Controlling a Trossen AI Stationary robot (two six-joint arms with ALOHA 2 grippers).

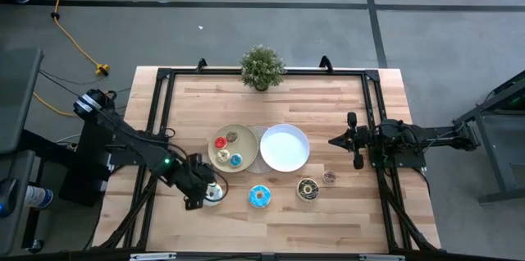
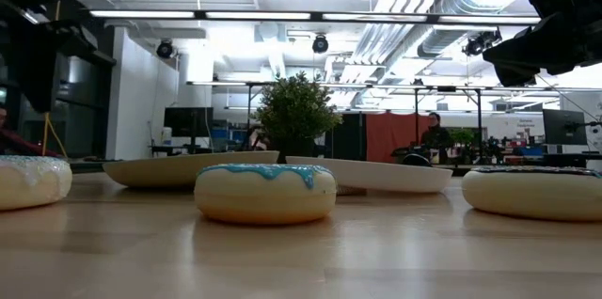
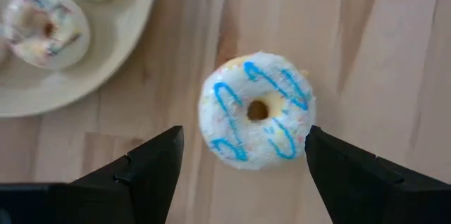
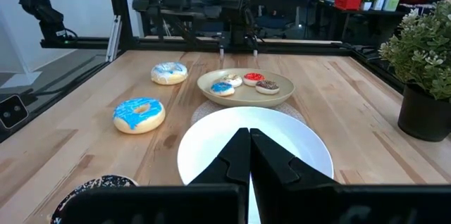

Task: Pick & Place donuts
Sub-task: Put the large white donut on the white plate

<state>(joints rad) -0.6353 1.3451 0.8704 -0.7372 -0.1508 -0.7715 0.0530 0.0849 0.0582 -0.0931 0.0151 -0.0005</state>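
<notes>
Hovering released-jawed over a white donut [image 3: 256, 111] beside the beige plate [image 1: 215, 161], already holding 4, the left gripper [image 3: 243, 168] had 4 left.

Left gripper [image 3: 239, 175] fingers spread; right gripper [image 4: 248, 155] closed.

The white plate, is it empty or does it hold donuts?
Empty. The white plate shows only bare white surface in the high view and the right wrist view; the small donuts lie on the beige plate beside it.
</notes>
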